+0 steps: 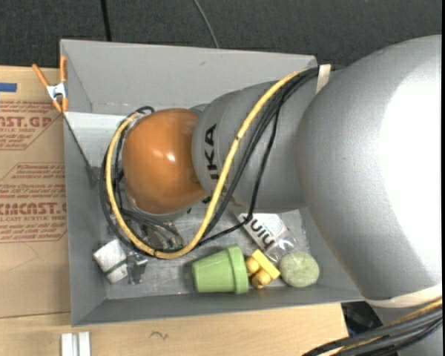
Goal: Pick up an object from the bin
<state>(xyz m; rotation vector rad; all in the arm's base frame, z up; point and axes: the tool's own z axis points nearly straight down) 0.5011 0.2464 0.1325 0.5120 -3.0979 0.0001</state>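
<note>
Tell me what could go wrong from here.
The orange wrist cover and cables hide what lies beneath, so a grasp near the white block at lower left may miss unchecked. The green cup lies on its side beside the yellow piece; the looping cables might snag or roll it.

A small white block [109, 259] lies just beside the end effector [137, 267]. Farther off toward the view's right, a green cup [221, 271] lies on its side, touching yellow pieces [261, 267], near a pale green ball [300, 268].
</note>
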